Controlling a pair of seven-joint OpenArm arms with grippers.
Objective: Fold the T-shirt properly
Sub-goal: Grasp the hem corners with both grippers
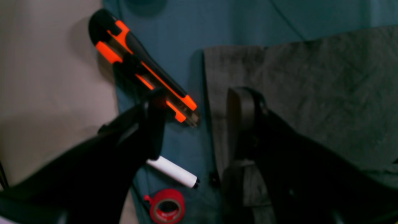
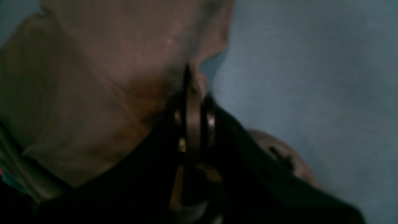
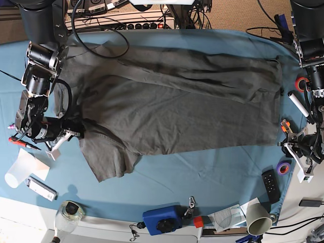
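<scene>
Right arm pinching the shirt's shoulder end, left arm poised open at the hem.

From the left wrist, the left fingers stood well apart, holding nothing, one over the T-shirt at its hem edge, the other over bare blue cloth near an orange utility knife, a white marker and a red tape roll.
From the right wrist, blurred, the right fingers looked closed on a fold of fabric.
From the base view, the shirt lay spread across the counter, one long edge apparently already turned over, a sleeve trailing toward the near edge; the right fingers gripped beside that sleeve.
Done well, the left would likely seat over the hem corner before closing, so both ends lift evenly, clear of the knife.
</scene>
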